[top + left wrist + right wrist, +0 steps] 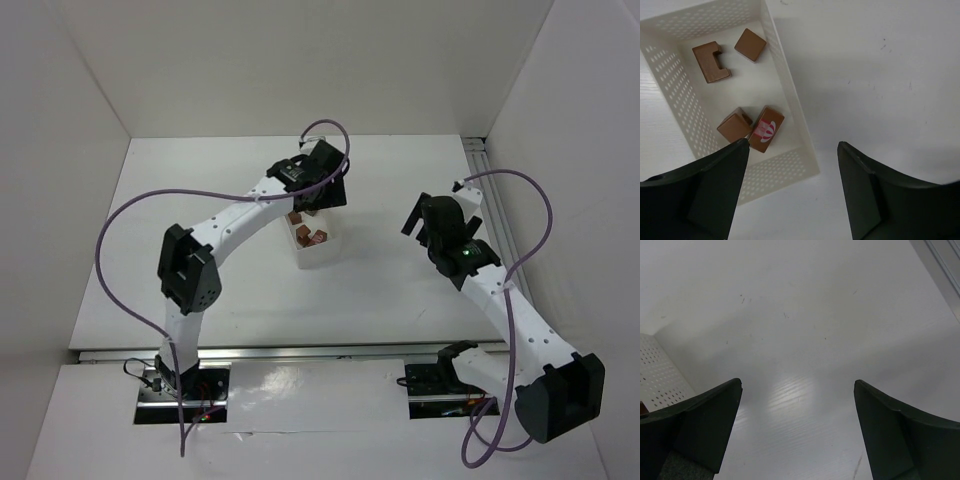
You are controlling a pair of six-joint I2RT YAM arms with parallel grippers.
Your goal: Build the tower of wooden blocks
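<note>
My left end effector [792, 150] hangs empty and spread apart over one end of the tray [790, 100]; four wood blocks [710, 62] lie inside, no tower begun; I'd take the lone cube [750, 44] first, since the printed block [766, 129] seems to touch its neighbour [734, 125].

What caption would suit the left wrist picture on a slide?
Open left jaws hover above a white perforated tray holding four loose brown wood blocks.
</note>
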